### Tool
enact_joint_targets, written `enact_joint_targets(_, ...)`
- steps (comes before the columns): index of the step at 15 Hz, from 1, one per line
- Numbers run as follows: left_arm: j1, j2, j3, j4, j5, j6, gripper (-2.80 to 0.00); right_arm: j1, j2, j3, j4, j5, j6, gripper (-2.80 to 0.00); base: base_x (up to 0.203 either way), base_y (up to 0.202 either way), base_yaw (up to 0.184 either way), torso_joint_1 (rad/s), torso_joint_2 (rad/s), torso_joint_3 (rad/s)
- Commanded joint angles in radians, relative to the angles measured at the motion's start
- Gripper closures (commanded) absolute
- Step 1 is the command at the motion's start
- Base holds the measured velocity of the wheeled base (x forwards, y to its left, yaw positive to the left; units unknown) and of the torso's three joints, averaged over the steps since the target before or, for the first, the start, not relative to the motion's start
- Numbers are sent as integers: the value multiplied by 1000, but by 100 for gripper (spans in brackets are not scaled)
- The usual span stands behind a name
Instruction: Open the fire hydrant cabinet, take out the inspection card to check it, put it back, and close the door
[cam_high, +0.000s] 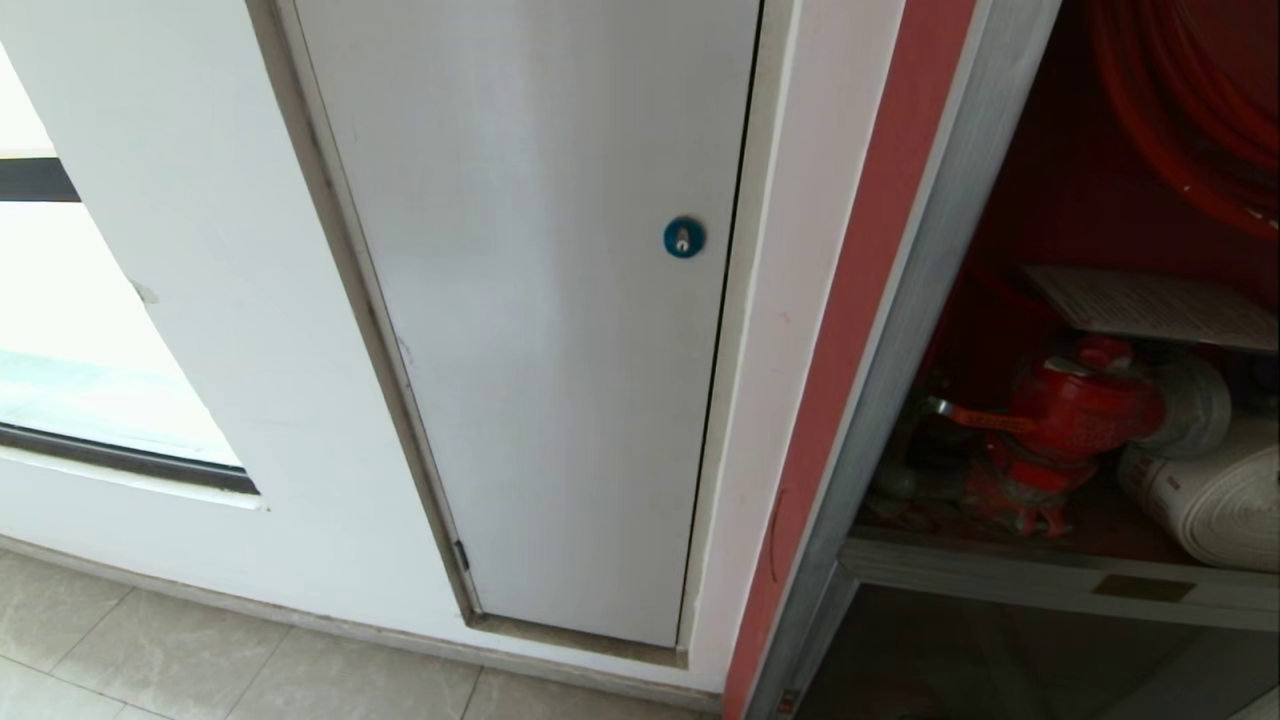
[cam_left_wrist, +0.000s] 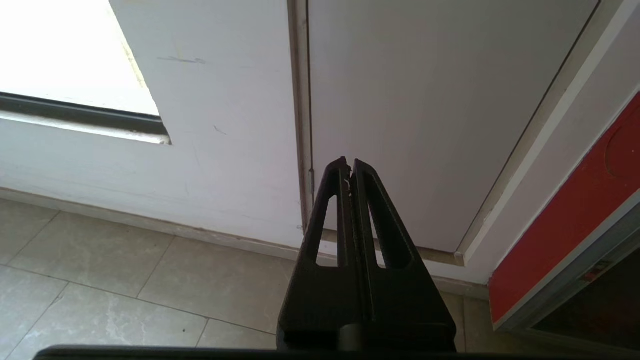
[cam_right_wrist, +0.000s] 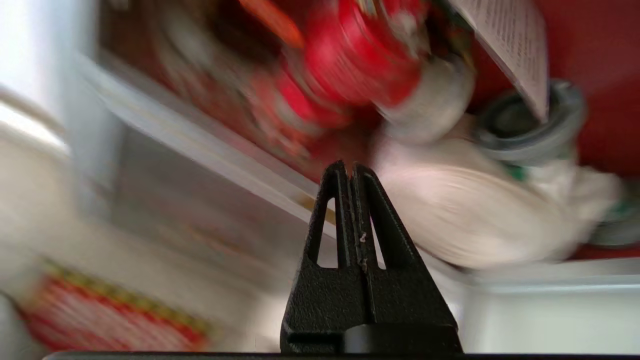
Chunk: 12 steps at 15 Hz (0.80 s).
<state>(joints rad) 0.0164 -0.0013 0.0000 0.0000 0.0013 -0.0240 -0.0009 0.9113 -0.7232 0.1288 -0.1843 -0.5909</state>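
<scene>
Head view: a white wall (cam_high: 200, 330) fills most of the picture, with the open cabinet at 3 o'clock.
Wall: white, with a bright window (cam_high: 60, 330) at 9 o'clock and pale floor tiles (cam_high: 200, 660) at 7 o'clock.
White panel: a tall flat panel (cam_high: 560, 330) sits in the wall near the middle, with a small round blue lock (cam_high: 684, 237) on its 3 o'clock side.
Cabinet: the fire hydrant cabinet (cam_high: 900, 330) has a silver frame, a red strip beside it and a red inside. Its front is uncovered, so the things inside show.
Coiled hose: a red hose (cam_high: 1190, 110) hangs in loops at 1 o'clock inside the cabinet.
Rolled hose: a white hose (cam_high: 1220, 495) lies at 4 o'clock, just beside the valve.
Valve: the red valve (cam_high: 1075, 410) stands on the cabinet floor at 3 o'clock.
Card: the inspection card (cam_high: 1150, 305) lies flat on top of the valve, tilted a little, with fine print on it.
Left gripper: the left gripper (cam_left_wrist: 349, 165) points nearly level toward the white panel. Its jaws are pressed together with nothing between them.
Right gripper: the right gripper (cam_right_wrist: 349, 170) points into the cabinet, toward the white hose and below the valve. Its jaws are pressed together and hold nothing. That view is blurry. The card (cam_right_wrist: 515, 50) shows at 1 o'clock there, apart from the gripper.
</scene>
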Motion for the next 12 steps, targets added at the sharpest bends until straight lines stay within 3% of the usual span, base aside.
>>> enact_joint_targets(1, 0, 1, 0, 0, 0, -1, 0, -1, 155, -59, 13, -118, -152, 0, 0, 0, 0, 0, 0, 0)
enact_joint_targets(5, 0, 1, 0, 0, 0, -1, 0, -5, 244, -181, 25, -360, -347, 0, 0, 0, 0, 0, 0, 0)
enact_joint_targets(6, 0, 1, 0, 0, 0, -1, 0, -11, 253, -196, 26, -385, -398, 0, 0, 0, 0, 0, 0, 0)
enact_joint_targets(10, 0, 1, 0, 0, 0, -1, 0, -64, 255, -216, 20, -380, -579, 0, 0, 0, 0, 0, 0, 0)
enact_joint_targets(12, 0, 1, 0, 0, 0, -1, 0, -110, 254, -232, 21, -317, -599, 0, 0, 0, 0, 0, 0, 0)
